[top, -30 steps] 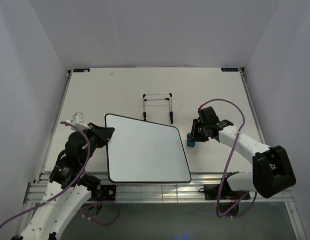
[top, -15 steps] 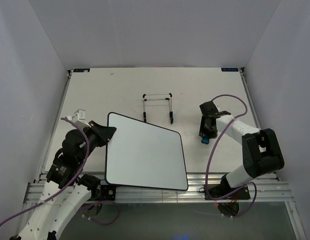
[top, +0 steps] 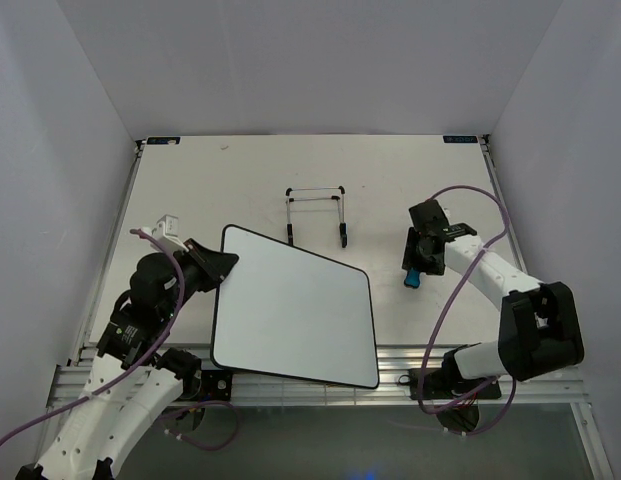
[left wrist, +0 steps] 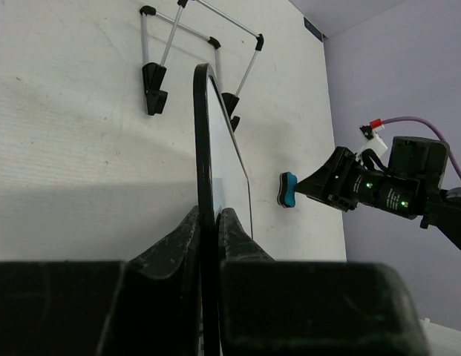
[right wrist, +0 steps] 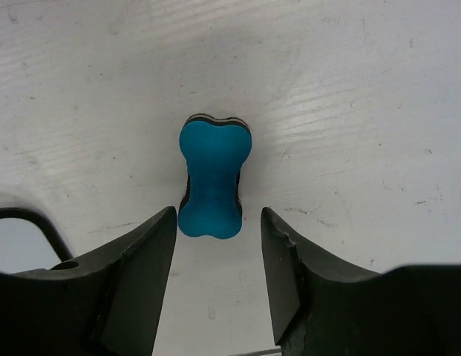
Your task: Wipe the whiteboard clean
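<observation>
The whiteboard [top: 295, 320] is a blank glossy white board with a thin black rim, held up askew over the table. My left gripper [top: 215, 265] is shut on its upper left corner. In the left wrist view the rim [left wrist: 203, 148] runs edge-on between the pinched fingers [left wrist: 177, 241]. The blue bone-shaped eraser [top: 412, 279] lies on the table to the right of the board, apart from it. My right gripper [right wrist: 219, 219] is open just behind the eraser [right wrist: 211, 176], and neither finger touches it.
A silver wire stand [top: 317, 212] sits on the table behind the board, also visible as the stand [left wrist: 193, 52] in the left wrist view. The right arm [left wrist: 378, 189] reaches in from the right. The table's near edge rail [top: 310, 385] lies just below the board.
My right gripper moved away from the board's right edge, opened and let the eraser go onto the table. My left gripper has turned the board further clockwise.
</observation>
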Action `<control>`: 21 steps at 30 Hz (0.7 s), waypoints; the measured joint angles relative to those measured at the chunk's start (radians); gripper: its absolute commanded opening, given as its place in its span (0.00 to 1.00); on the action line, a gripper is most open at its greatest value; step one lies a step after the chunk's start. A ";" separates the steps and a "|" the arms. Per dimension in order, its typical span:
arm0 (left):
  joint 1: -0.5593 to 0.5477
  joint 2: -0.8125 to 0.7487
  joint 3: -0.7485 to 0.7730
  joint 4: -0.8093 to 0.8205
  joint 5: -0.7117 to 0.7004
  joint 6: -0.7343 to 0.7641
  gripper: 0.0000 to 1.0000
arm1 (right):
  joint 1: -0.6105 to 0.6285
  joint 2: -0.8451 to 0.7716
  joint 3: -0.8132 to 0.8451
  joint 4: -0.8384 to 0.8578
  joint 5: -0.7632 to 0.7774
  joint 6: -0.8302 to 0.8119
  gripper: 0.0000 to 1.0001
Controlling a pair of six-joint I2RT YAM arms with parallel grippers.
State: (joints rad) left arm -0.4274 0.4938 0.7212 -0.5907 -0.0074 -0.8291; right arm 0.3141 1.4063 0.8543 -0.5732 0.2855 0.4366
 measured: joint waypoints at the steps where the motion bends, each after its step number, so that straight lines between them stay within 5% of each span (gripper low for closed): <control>1: 0.000 0.002 0.000 0.004 0.002 -0.001 0.00 | 0.000 -0.019 0.000 -0.005 -0.003 -0.002 0.56; 13: 0.000 -0.005 -0.028 0.050 0.012 -0.019 0.00 | 0.000 -0.286 -0.002 -0.013 -0.095 -0.052 0.56; 21: -0.001 0.164 0.161 0.001 0.034 -0.004 0.00 | 0.000 -0.360 -0.002 -0.031 -0.113 -0.080 0.61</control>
State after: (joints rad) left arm -0.4286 0.6575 0.8825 -0.5900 0.0261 -0.8333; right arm 0.3141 1.0458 0.8528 -0.6041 0.1722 0.3561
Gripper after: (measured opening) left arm 0.185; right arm 0.584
